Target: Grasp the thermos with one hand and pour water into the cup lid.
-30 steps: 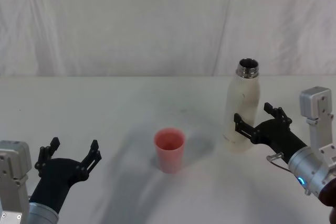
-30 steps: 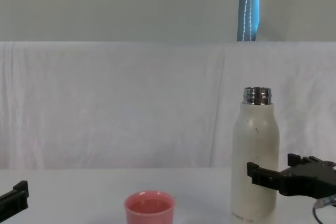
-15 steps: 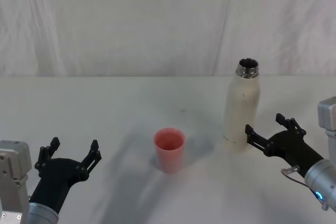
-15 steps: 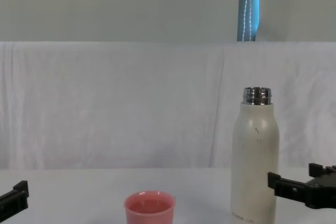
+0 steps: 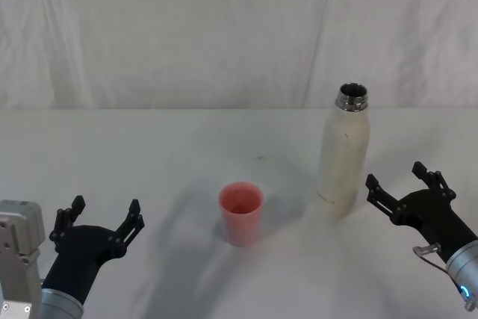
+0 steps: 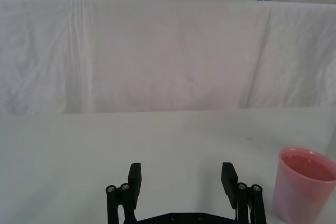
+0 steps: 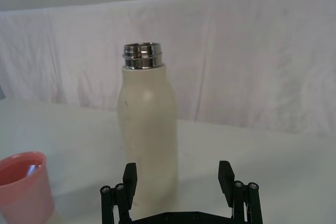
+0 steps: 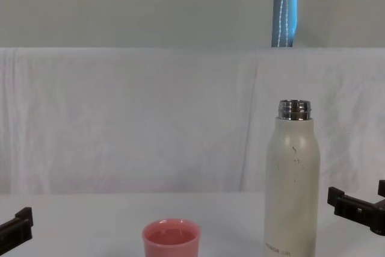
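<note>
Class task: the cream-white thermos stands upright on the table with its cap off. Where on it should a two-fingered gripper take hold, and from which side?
Grip the thermos around its straight middle wall, below the rounded shoulders, coming in level from the robot's right, where the open right gripper waits beside it. The walls there are parallel and smooth, whereas the steel neck is narrow and threaded. The cup lid stands clear on the other side.

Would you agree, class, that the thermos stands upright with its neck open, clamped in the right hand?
Not quite. The thermos stands upright with its neck open, but the right hand is open and apart from it, on its right side, not clamped on it. The head view shows the gap.
</note>
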Controlling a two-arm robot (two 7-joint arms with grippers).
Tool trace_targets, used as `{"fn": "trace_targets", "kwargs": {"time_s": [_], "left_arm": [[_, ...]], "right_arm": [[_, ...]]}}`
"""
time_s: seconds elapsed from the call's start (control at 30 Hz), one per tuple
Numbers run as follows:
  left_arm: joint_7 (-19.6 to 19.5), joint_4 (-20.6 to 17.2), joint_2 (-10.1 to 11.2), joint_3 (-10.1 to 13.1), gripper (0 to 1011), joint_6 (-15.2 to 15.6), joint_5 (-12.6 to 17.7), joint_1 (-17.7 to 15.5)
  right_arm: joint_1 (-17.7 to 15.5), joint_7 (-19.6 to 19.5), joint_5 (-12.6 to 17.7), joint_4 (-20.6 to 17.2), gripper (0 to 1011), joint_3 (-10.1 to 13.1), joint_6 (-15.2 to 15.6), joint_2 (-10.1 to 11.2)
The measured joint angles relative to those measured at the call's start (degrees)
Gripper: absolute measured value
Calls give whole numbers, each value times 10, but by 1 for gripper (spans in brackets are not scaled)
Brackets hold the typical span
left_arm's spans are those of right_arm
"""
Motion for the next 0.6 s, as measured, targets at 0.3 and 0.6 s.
{"fn": "trace_targets", "kwargs": {"time_s": [0.3,0.6], "left_arm": [[0,0,0,0,1001,0,0,0],[0,0,0,0,1001,0,0,0]], "right_arm": [[-16,17,-4,-13,1000,-12,-21,6],[-28,18,-27,-10,1000,-21,-53,10]]}}
